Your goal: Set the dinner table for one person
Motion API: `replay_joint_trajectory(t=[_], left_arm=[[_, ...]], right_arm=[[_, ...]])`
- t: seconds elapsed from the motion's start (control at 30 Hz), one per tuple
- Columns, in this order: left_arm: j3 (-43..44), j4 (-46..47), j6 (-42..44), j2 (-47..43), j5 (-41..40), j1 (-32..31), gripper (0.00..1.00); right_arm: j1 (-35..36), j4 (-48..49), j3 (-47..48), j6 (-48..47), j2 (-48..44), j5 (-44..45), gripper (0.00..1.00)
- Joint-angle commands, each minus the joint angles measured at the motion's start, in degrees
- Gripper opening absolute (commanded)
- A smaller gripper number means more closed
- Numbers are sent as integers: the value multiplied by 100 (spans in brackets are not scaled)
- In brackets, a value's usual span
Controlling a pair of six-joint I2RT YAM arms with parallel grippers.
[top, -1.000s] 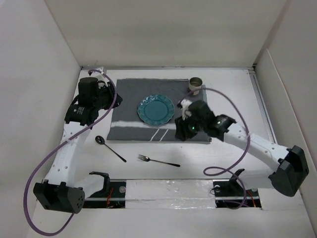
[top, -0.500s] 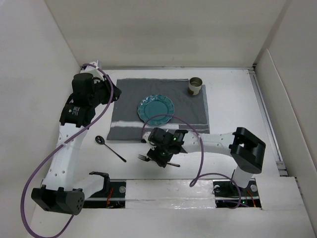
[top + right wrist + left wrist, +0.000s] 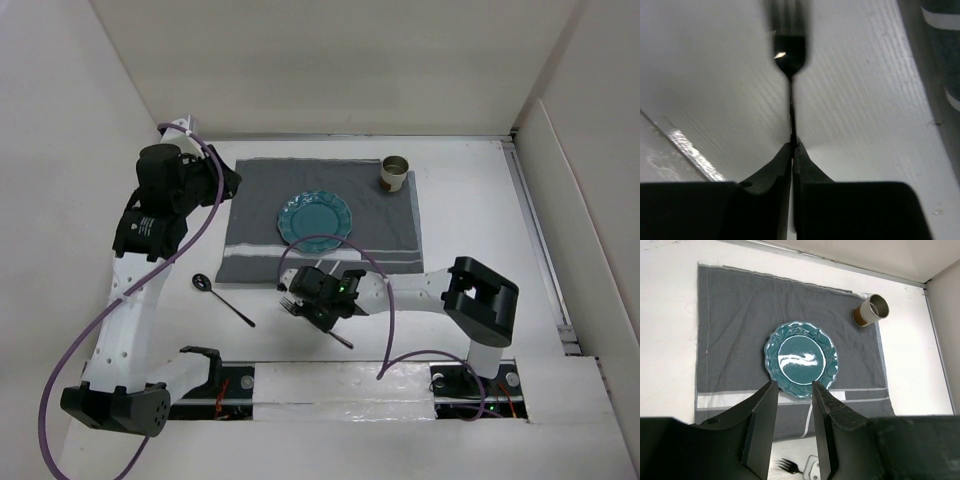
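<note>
On the white dinner table (image 3: 470, 230) a black fork (image 3: 289, 303) points its tines left in front of the grey cloth. My right gripper (image 3: 308, 308) is shut on the fork's thin handle; in the right wrist view the fork (image 3: 790, 55) juts straight out from the closed gripper (image 3: 792, 146). A teal plate (image 3: 315, 217) sits mid-cloth, and a black spoon (image 3: 222, 298) lies to the fork's left. My left gripper (image 3: 218, 185) hovers high over the cloth's left edge. In its wrist view that gripper (image 3: 793, 386) is open and holds nothing, with the plate (image 3: 801, 359) below.
A dark grey striped cloth (image 3: 250, 200) covers the table's far middle. A small tan cup (image 3: 395, 172) stands on its far right corner, also seen as the cup (image 3: 871, 310) in the left wrist view. White walls close in the left, back and right sides.
My right arm swung from beside the plate down to the fork and shut on its handle; the fork has shifted and turned. The left arm drew slightly back and left.
</note>
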Motion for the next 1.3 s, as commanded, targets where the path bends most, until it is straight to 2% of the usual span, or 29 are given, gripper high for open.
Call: replay_joint_trajectory(t=[0.0,0.03,0.3,0.43,0.5,0.57,0.63,0.8,0.93,1.03,1.27], left_arm=[[277,135,-39,-41,191,16,30],[242,135,-57,-41,235,16,30],[40,108,-118,-199,68,-36,30],[110,363,-592,-103,252,-36,30],[136,643,-979,-67,550,-36,30],[145,750,-1173,-59,709,-36,29],[145,733,-1384,-76,683,-36,29],[-100,724,-1603,-32,516,-230,26],[-127,803,-1674,126,745,-230,25],[-31,742,-1544,205,684,-230,25],[-136,724,-1437,223,771,-230,25]], right_arm=[[85,477,-39,275,101,35,5],[85,460,5,275,74,-17,0],[-28,-383,1041,196,-664,-589,0],[-432,-16,1613,591,-533,-870,0],[-547,73,2174,1046,-42,-643,0],[-678,-136,3040,1303,614,84,0],[-802,-199,3623,1689,1074,411,0],[-1163,-497,5677,2830,2619,658,0],[-1233,-779,6770,3430,3403,1141,0],[-1347,-630,7079,3886,3763,1343,0],[-1479,-339,7159,4099,4143,1379,0]])
